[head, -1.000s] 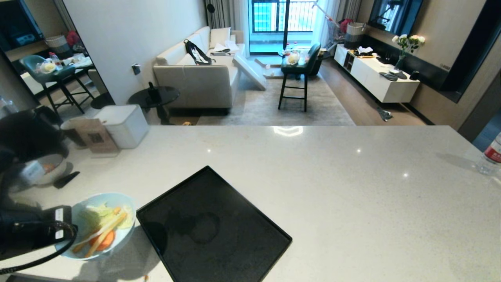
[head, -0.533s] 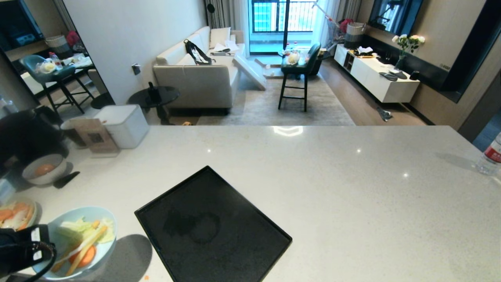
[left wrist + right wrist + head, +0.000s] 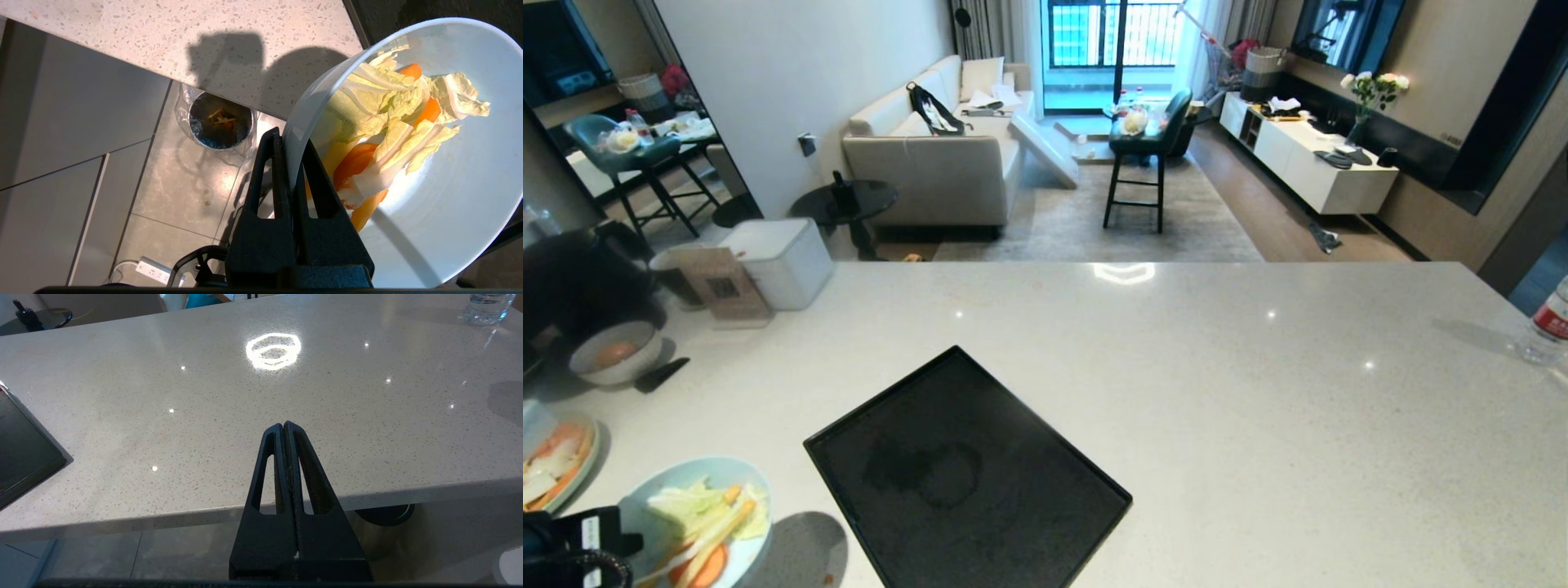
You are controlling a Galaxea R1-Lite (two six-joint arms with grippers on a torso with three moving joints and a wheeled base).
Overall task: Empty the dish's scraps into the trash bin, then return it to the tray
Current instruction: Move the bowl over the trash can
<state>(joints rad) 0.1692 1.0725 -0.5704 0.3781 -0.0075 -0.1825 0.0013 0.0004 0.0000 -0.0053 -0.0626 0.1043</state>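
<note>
Head view: your left gripper (image 3: pixel 572 539) sits at the worktop's near left corner, mostly cut off, carrying the dish (image 3: pixel 698 523) beside the tray (image 3: pixel 964 474).

Left wrist view: jaws pinched on the dish rim; scraps (image 3: pixel 392 130) remain inside. Centre over the trash bin (image 3: pixel 220 122) on the floor before tipping.

Right wrist view: right gripper (image 3: pixel 286 435) is closed, empty.

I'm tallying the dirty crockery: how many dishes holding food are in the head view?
3. The dish of scraps, gripped at the counter's near left corner; a green plate at the left edge, partly cut off; a greyish-white bowl farther back. Others may lie out of frame.
</note>
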